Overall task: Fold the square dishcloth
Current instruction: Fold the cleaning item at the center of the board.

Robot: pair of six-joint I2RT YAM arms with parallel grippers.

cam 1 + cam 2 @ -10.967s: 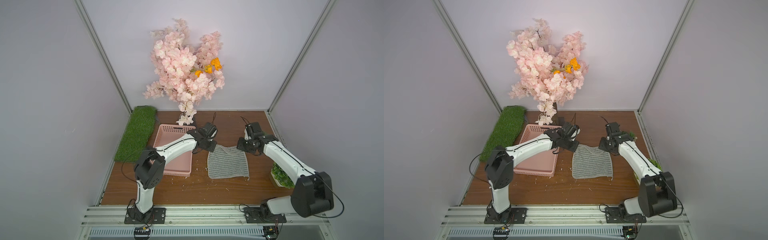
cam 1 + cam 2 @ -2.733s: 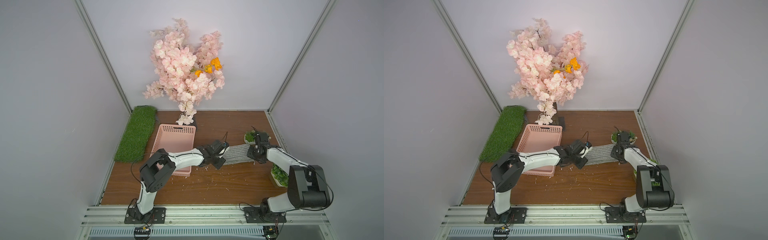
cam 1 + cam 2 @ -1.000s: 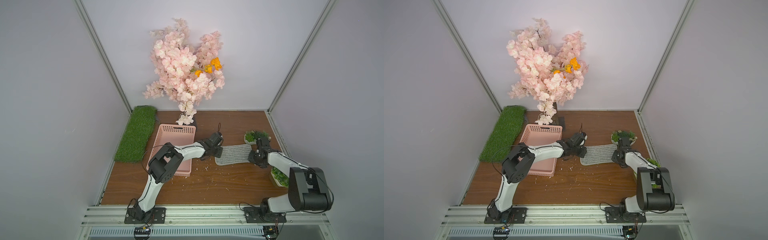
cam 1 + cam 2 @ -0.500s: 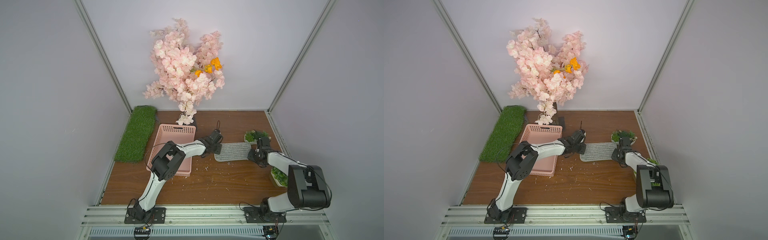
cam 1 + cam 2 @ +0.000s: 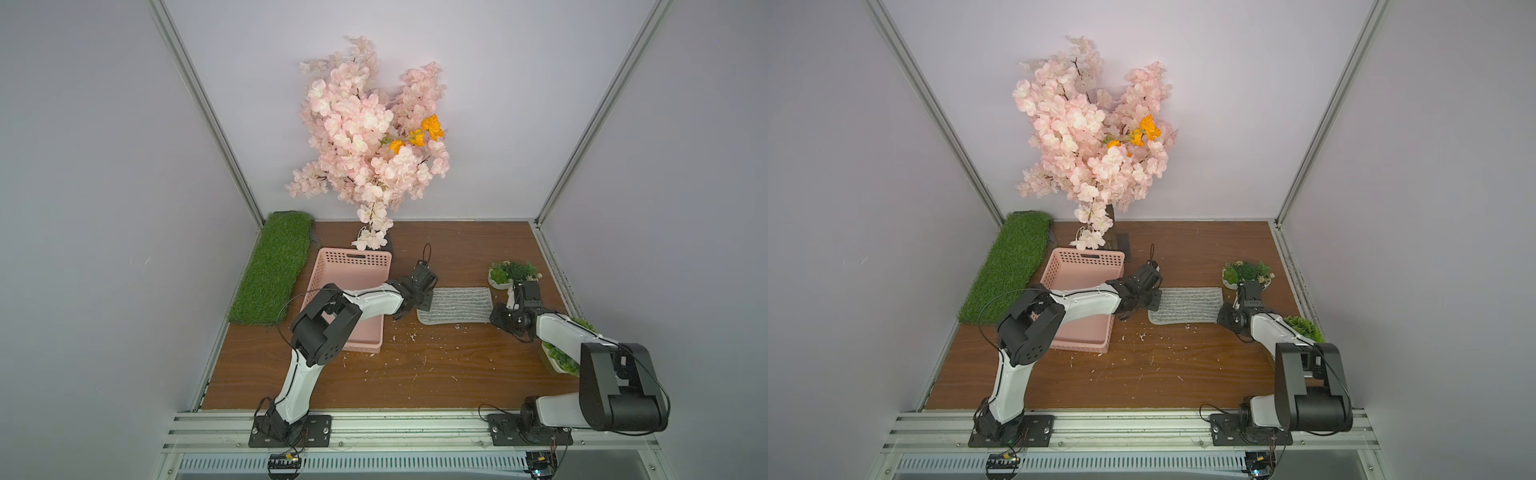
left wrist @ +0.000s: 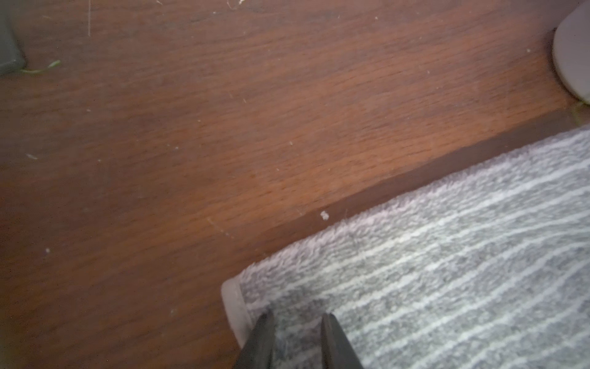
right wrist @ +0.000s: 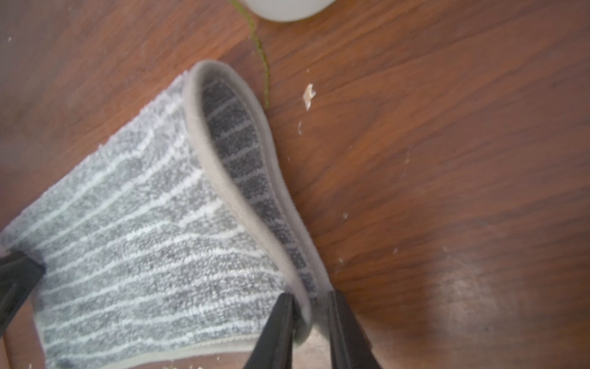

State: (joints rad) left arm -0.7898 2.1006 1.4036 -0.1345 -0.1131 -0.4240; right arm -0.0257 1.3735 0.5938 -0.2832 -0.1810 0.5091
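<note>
item: square dishcloth (image 5: 455,305), grey with thin white stripes, fuzzy pile, bound hem.
location: right of centre in both top views, lying on the worktop (image 5: 415,374) as a doubled strip between the pink basket (image 5: 353,266) and a small potted plant (image 5: 513,272).
handling, as judged: light, limp, with a grippy pile. it will likely sag and unfold if held at one point, so it is best taken at the hemmed corners.
left pincer (image 6: 297,316): tips narrowly apart over the strip's corner; whether they nip any cloth cannot be told.
right pincer (image 7: 309,295): slightly open around the two stacked hems, the layers gaping apart beyond it.
</note>
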